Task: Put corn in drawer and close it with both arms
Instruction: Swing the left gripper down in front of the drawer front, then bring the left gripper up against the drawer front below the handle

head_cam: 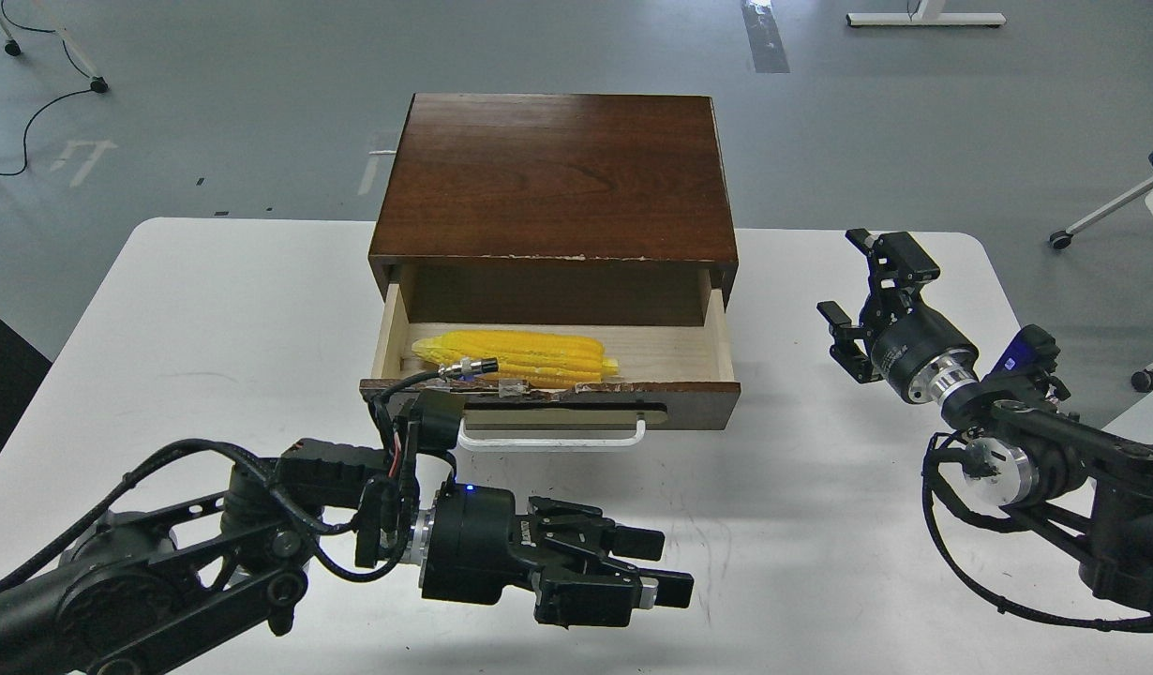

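Corn (516,355) lying lengthwise inside open drawer (550,401), near front-left, on pale wood floor. Drawer pulled out from dark cabinet (553,173) on white surface (211,328); white handle (550,440) facing robot. Left end effector (666,566) low before drawer, apart from handle, fingers close together, empty. Right end effector (858,291) well to right, fingers spread, empty.
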`<act>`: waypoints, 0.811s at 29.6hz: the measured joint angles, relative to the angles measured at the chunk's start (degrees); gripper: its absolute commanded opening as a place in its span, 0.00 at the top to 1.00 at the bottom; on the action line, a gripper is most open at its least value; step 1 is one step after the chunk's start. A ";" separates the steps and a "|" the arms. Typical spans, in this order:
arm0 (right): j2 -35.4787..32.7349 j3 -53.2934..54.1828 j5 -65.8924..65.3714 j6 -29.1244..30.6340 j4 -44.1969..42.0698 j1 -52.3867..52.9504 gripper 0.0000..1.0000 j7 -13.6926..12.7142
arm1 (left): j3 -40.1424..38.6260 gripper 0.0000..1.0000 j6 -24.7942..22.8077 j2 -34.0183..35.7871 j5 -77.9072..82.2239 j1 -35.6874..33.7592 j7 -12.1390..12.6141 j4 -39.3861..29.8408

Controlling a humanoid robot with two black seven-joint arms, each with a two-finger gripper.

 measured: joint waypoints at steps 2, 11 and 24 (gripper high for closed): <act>0.04 0.00 0.00 -0.01 0.02 -0.14 0.00 0.00 | -0.07 1.00 0.00 0.48 -1.77 0.72 0.08 0.10; 0.04 0.02 0.00 -0.01 0.04 -0.27 0.00 0.00 | -0.12 1.00 -0.01 2.53 -11.52 1.10 3.45 4.24; 0.11 0.03 0.00 -0.01 0.04 -0.61 0.00 0.00 | -0.63 1.00 -0.01 3.45 -22.20 1.80 8.62 7.61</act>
